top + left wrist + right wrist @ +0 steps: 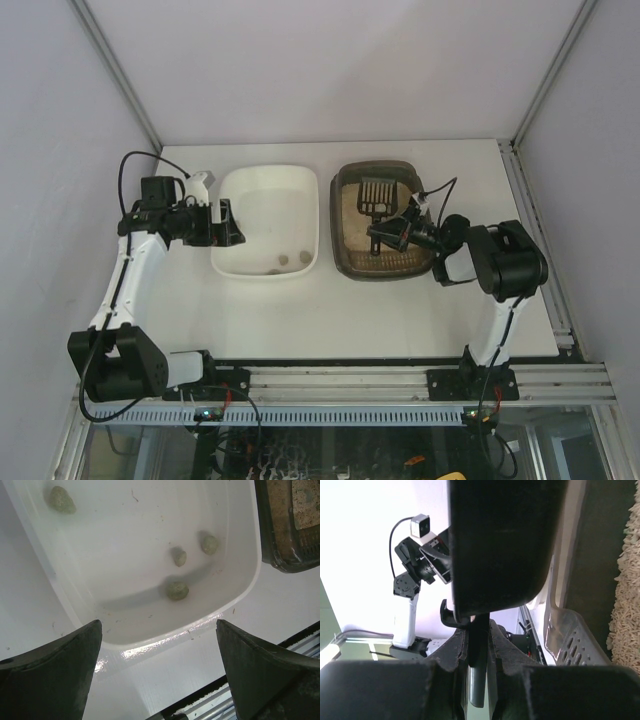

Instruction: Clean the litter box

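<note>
The dark translucent litter box [339, 228] with beige litter [352, 205] sits right of centre. A dark slotted scoop [376, 198] is over its far half. My right gripper [393, 232] is shut on the scoop's handle above the box's near half. In the right wrist view the fingers [457, 652] clamp the handle [480, 675], the scoop [500, 545] fills the top, and litter [627, 580] shows at the right. My left gripper [228, 222] is open and empty at the left rim of the white tray [268, 272]; it is open in its wrist view [159, 627].
The white tray [150, 555] holds several grey-green clumps [177, 590], also seen from above [283, 262]. The litter box corner [280, 530] lies beside the tray. A translucent slotted piece [567, 635] lies at the box's near end. Enclosure walls surround the table [300, 320].
</note>
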